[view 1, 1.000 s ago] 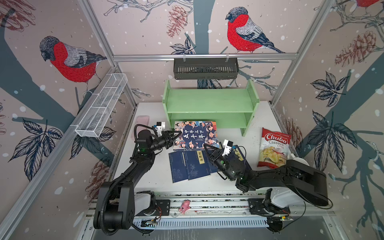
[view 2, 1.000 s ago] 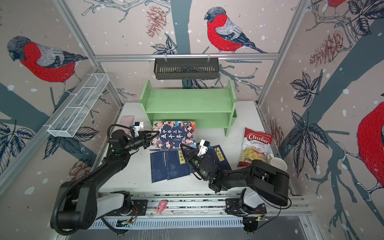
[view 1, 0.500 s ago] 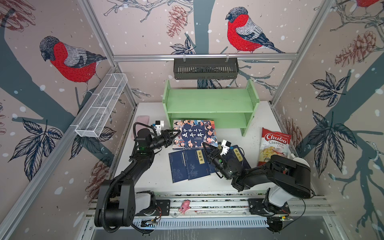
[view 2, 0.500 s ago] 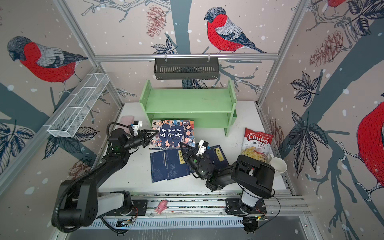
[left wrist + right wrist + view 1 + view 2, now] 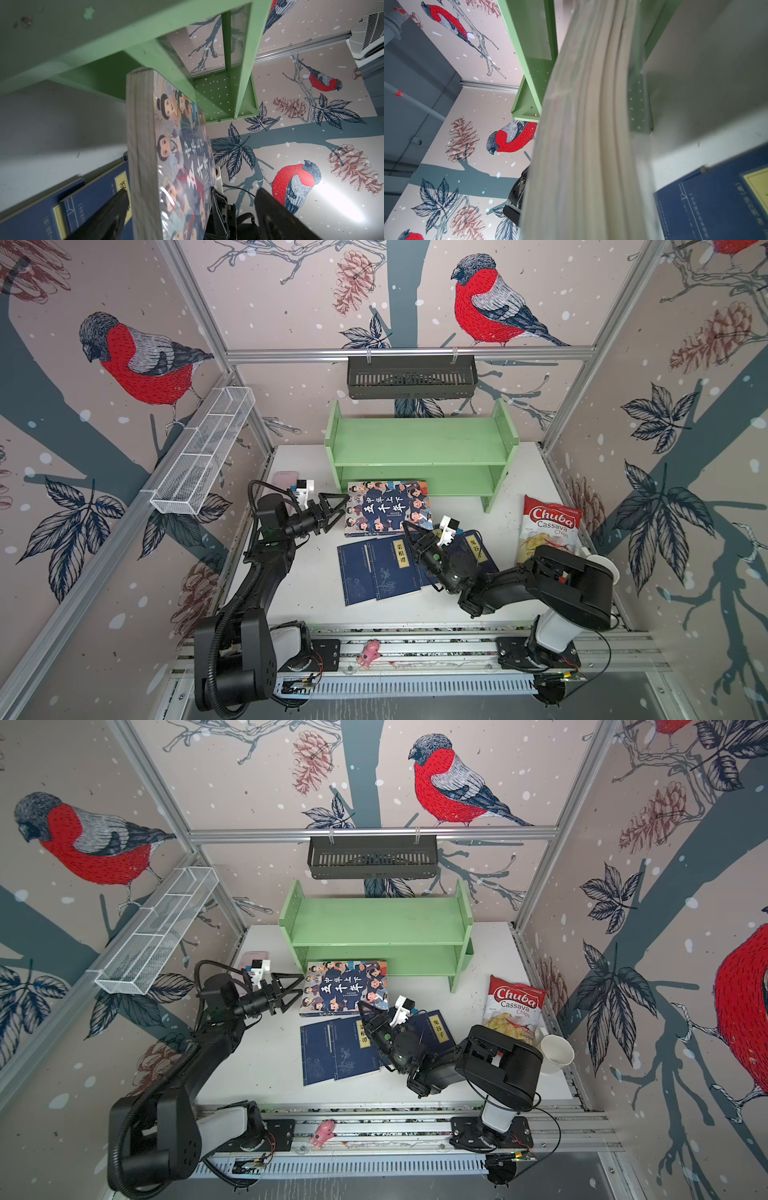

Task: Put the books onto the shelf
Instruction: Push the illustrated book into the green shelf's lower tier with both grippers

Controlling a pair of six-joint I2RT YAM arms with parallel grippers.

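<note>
The colourful cartoon book point(image 5: 388, 508) point(image 5: 345, 986) lies in front of the light green shelf point(image 5: 419, 439) point(image 5: 374, 919), both tiers bare. My left gripper point(image 5: 346, 505) point(image 5: 301, 984) is open at the book's left edge. In the left wrist view the page edge point(image 5: 141, 145) runs between the spread fingers point(image 5: 112, 209), which are apart from it. My right gripper point(image 5: 417, 531) point(image 5: 374, 1011) is shut on the book's near right corner; pages point(image 5: 587, 145) fill the right wrist view. Navy books point(image 5: 374, 572) point(image 5: 336, 1050) lie fanned on the table, one point(image 5: 473, 545) partly under the right arm.
A Chuba chips bag point(image 5: 548, 531) and a white cup point(image 5: 557, 1050) sit at the right. A pink case point(image 5: 284, 479) lies behind the left arm. On the walls hang a black slotted basket point(image 5: 411, 377) and a white wire tray point(image 5: 203, 452).
My left gripper has opened and let go of the cartoon book's left edge. My right gripper has stayed at the book's near right corner and closed there.
</note>
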